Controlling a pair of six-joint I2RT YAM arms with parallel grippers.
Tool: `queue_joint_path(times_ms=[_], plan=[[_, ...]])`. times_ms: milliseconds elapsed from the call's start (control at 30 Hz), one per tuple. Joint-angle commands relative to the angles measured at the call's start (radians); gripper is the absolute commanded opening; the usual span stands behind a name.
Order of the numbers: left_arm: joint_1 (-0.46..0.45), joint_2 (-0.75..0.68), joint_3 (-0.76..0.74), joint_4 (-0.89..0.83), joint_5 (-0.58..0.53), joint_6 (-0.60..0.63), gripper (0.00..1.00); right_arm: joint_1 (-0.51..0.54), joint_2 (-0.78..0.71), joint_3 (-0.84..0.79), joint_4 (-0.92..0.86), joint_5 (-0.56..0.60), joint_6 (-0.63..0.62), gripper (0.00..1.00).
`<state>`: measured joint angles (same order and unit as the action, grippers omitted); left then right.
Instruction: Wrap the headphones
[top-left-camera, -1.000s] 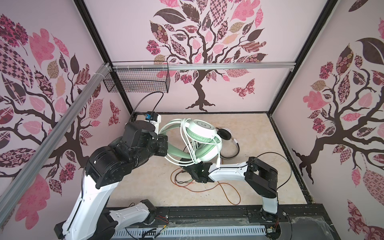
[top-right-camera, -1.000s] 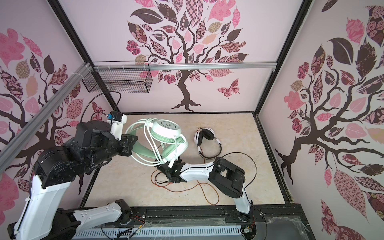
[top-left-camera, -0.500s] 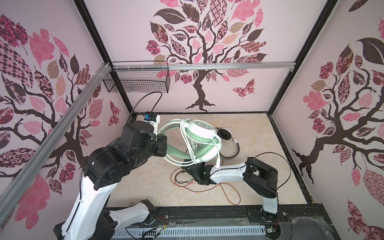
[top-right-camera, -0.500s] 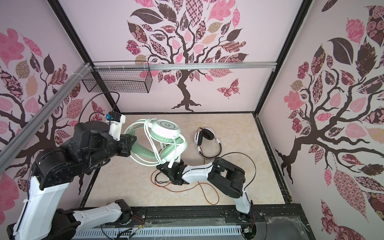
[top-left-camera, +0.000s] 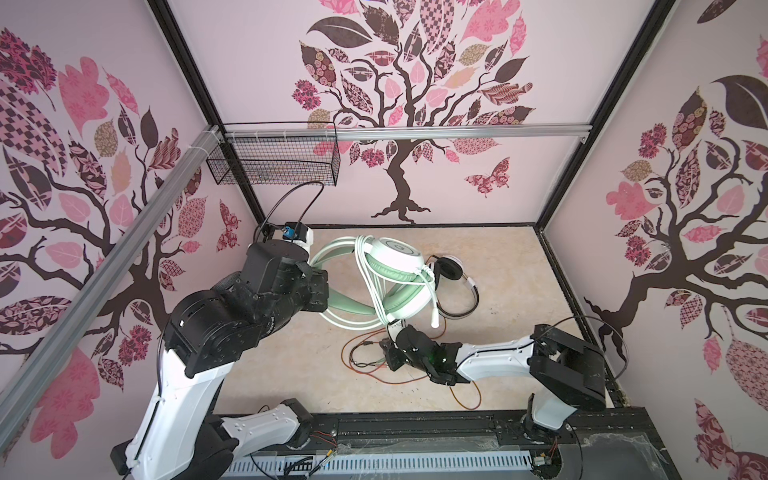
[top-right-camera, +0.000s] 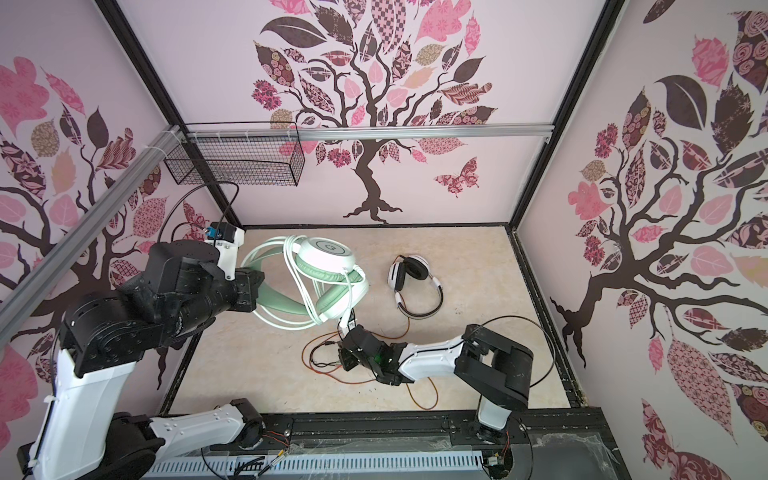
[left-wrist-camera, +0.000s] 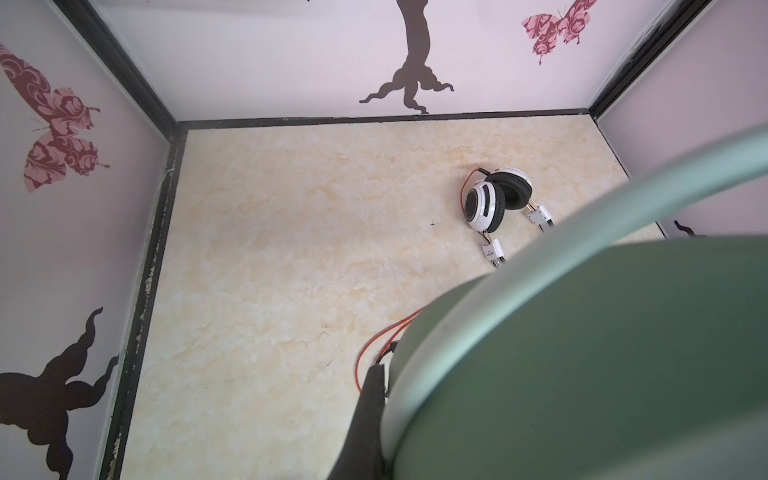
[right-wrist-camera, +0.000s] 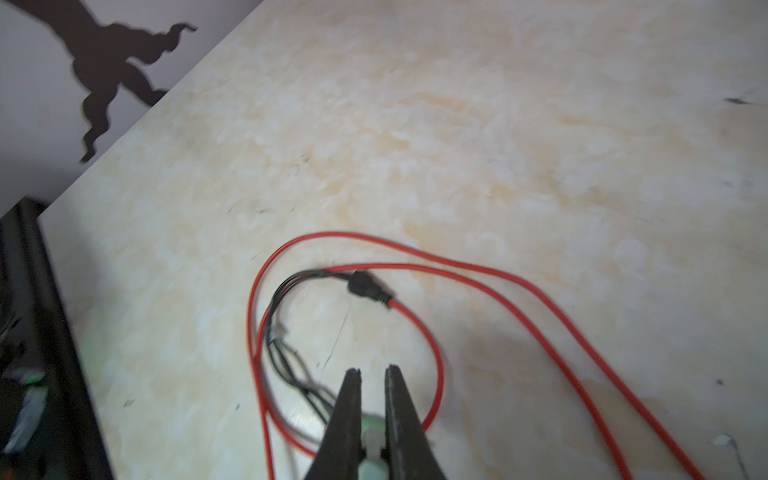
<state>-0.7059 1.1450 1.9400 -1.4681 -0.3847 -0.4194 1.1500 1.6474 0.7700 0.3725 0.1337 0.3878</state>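
Note:
My left gripper (top-left-camera: 325, 291) is shut on the band of the mint-green headphones (top-left-camera: 397, 253) and holds them above the table, with the pale green cable looped around the ear cups. One left finger (left-wrist-camera: 370, 415) presses on the green band (left-wrist-camera: 602, 353). Just below the cups, my right gripper (top-left-camera: 392, 332) is shut on the pale cable's end (right-wrist-camera: 372, 444), which sits deep between the fingers. The white-and-black headphones (top-left-camera: 451, 270) lie on the table to the right. Their orange-red cable (right-wrist-camera: 415, 249) coils under the right gripper.
A black wire basket (top-left-camera: 274, 162) hangs on the back-left wall rail. The beige table (top-left-camera: 291, 374) is closed in by patterned walls on three sides. A black rail (top-left-camera: 415, 428) with both arm bases runs along its front.
My right gripper's jaws have closed on the pale cable end and shifted away from the ear cups. The left arm and the green headphones have barely moved.

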Motion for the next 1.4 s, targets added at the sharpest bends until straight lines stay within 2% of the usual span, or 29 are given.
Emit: queue_joint_path(times_ms=[0,200,600,833,1133,1367], plan=[[0.000,-0.007,0.043,0.085,-0.038,-0.064,0.00,0.007,-0.098,-0.003,-0.146,-0.193,-0.135,0.00],[0.000,-0.005,0.047,0.069,-0.078,-0.077,0.00,0.039,-0.258,-0.071,-0.263,-0.221,-0.167,0.00],[0.000,-0.005,0.027,0.072,-0.130,-0.056,0.00,0.091,-0.486,-0.143,-0.441,-0.122,-0.197,0.00],[0.000,-0.013,-0.058,0.095,-0.152,-0.046,0.00,0.093,-0.560,-0.131,-0.533,-0.108,-0.238,0.00],[0.000,0.000,-0.084,0.111,-0.170,-0.031,0.00,0.093,-0.666,-0.107,-0.579,-0.101,-0.256,0.00],[0.000,0.007,-0.105,0.118,-0.160,-0.032,0.00,0.093,-0.672,-0.046,-0.651,-0.073,-0.295,0.00]])
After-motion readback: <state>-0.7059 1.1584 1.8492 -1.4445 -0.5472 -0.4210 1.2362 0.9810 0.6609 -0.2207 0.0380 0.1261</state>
